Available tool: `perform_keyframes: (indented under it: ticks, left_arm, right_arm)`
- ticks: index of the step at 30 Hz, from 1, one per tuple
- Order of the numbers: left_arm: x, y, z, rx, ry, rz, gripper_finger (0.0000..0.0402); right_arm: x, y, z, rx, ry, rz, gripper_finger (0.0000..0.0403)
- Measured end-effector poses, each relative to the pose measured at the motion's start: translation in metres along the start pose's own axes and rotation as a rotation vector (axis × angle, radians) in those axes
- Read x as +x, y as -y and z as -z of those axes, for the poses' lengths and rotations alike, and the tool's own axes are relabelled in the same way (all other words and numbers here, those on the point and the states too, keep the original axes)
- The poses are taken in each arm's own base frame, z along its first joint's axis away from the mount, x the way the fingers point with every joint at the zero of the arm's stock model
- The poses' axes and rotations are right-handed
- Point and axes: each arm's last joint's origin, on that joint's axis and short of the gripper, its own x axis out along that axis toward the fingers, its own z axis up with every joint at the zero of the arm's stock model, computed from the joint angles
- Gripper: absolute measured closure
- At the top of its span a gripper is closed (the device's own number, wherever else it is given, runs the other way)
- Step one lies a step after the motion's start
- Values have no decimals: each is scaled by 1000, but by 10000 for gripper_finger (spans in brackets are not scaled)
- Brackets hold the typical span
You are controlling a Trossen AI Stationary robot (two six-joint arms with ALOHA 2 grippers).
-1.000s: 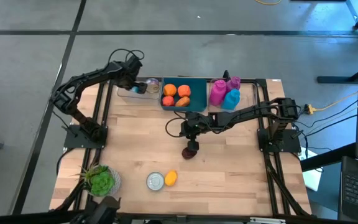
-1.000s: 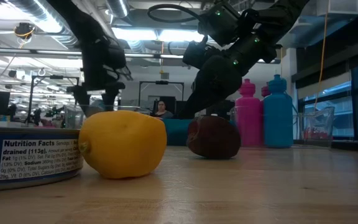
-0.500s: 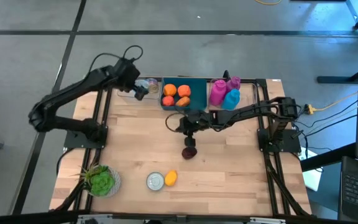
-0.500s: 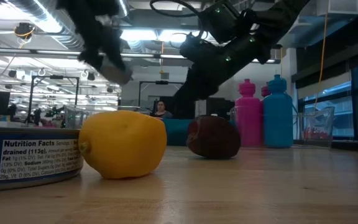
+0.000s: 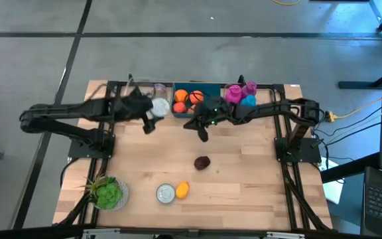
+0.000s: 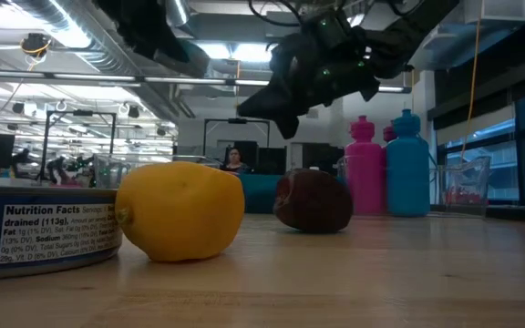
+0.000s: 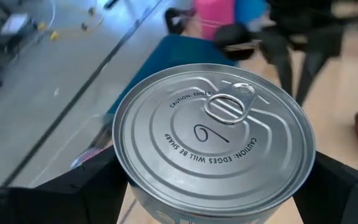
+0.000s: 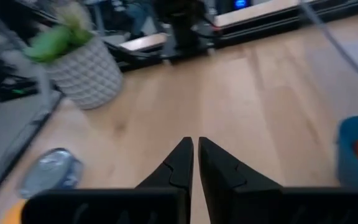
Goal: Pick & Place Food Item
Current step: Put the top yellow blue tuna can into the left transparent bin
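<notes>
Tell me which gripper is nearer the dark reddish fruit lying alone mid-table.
Right. The right gripper hangs empty and shut just behind the fruit, toward the blue bin. The left gripper, clamped on a can, sits farther off to the left.

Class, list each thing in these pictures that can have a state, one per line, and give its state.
Left gripper: jaws shut on a can, lifted above the table.
Held can: sealed, pull tab flat.
Right gripper: jaws shut, empty, above the table.
Dark fruit: lying loose on the table.
Lemon: resting beside the second can.
Second can: upright on the table.
Blue bin: open, holding orange fruit.
Bottles: upright, capped.
</notes>
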Motion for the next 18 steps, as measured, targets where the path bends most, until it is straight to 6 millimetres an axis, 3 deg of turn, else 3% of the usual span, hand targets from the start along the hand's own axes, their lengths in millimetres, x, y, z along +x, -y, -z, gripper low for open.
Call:
perform_keyframes:
  ticks: [5, 11, 18]
  left_arm:
    - [14, 33, 21, 102, 79, 34, 64]
    - [17, 59, 34, 283, 123, -92, 64]
    - [20, 82, 37, 419, 136, -137, 64]
  right_arm:
    - [-3, 3, -3, 57, 14, -84, 375]
    - [-9, -6, -23, 104, 111, -417, 375]
    - [-13, -11, -35, 140, 209, -462, 375]
